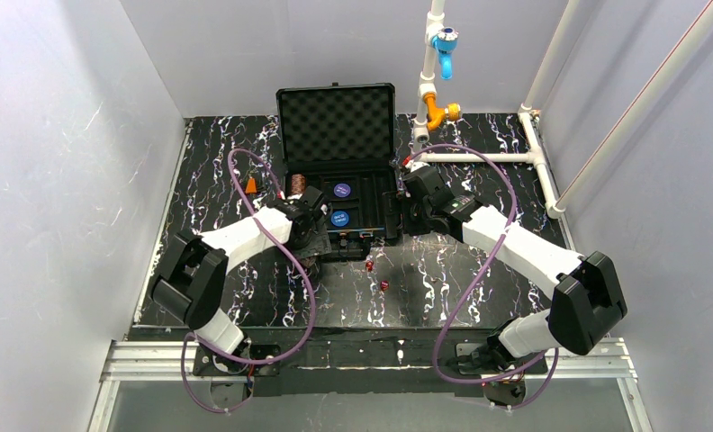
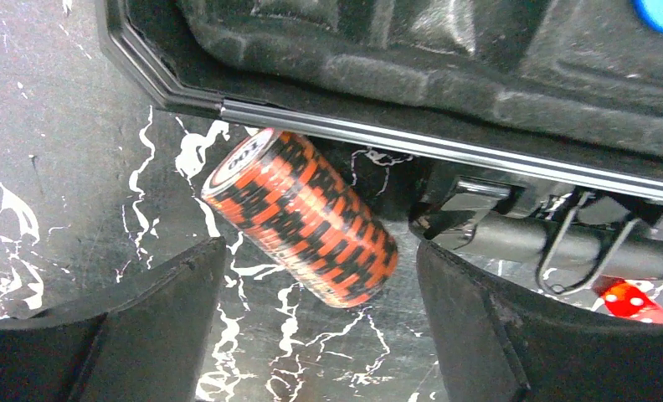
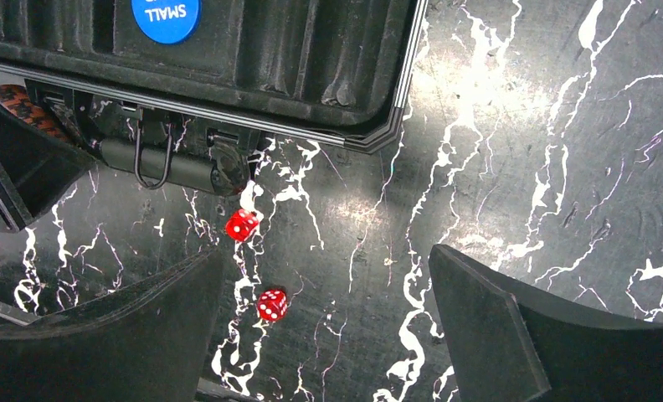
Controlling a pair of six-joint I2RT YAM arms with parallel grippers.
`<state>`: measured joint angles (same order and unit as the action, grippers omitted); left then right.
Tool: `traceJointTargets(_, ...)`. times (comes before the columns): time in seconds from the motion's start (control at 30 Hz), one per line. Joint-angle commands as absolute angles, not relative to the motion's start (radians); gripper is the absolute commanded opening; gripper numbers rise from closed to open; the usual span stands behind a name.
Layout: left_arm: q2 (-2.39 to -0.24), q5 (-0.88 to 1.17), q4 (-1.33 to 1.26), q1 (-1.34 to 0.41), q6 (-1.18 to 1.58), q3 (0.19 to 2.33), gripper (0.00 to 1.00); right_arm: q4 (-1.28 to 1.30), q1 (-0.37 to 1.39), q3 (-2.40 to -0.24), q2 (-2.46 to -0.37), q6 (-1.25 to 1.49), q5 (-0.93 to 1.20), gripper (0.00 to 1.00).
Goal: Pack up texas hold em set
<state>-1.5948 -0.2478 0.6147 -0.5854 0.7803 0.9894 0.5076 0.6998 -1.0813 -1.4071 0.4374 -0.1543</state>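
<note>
Chip stack (image 2: 299, 218), orange-black, seemingly sideways

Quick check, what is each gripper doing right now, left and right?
Left gripper: open, holding nothing; the chip stack lies ungripped beside the case.
Right gripper: open, holding nothing.

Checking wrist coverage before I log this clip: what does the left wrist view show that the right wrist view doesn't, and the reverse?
Left wrist only: the chip stack in full, lying on its side on the table beside the case rim, between the open left end effector fingers. Right wrist only: a second red die, the case's front-right corner, and the SMALL lettering on a blue disc. Both: the case's front rim, its handle, and one red die near it.
</note>
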Motion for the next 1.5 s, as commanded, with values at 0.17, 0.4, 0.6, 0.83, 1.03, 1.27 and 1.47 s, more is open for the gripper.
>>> traceJointTargets(0.17,-1.446,-0.326,0.597,-0.568,0.919,0.943,0.84,0.499,0.696,-1.096,-1.397,0.435,-0.12,1.0)
traceJointTargets(0.4,-1.38,-0.349,0.585,-0.516,1.02,0.864,0.8,0.491,0.696,-1.089,-1.401,0.44,-0.101,1.0)
traceJointTargets(0.6,-1.369,-0.331,0.556,-0.505,1.072,0.802,0.78,0.479,0.696,-1.077,-1.401,0.448,-0.087,1.0)
traceJointTargets(0.83,-1.368,-0.291,0.458,-0.498,1.082,0.746,0.73,0.478,0.696,-1.074,-1.401,0.453,-0.074,1.0)
traceJointTargets(1.03,-1.381,-0.303,0.454,-0.498,1.068,0.744,0.65,0.481,0.696,-1.071,-1.394,0.453,-0.079,1.0)
traceJointTargets(1.27,-1.393,-0.315,0.427,-0.495,1.002,0.742,0.59,0.48,0.695,-1.059,-1.385,0.456,-0.075,1.0)
traceJointTargets(1.47,-1.414,-0.298,0.392,-0.496,0.951,0.734,0.55,0.481,0.696,-1.057,-1.381,0.456,-0.08,1.0)
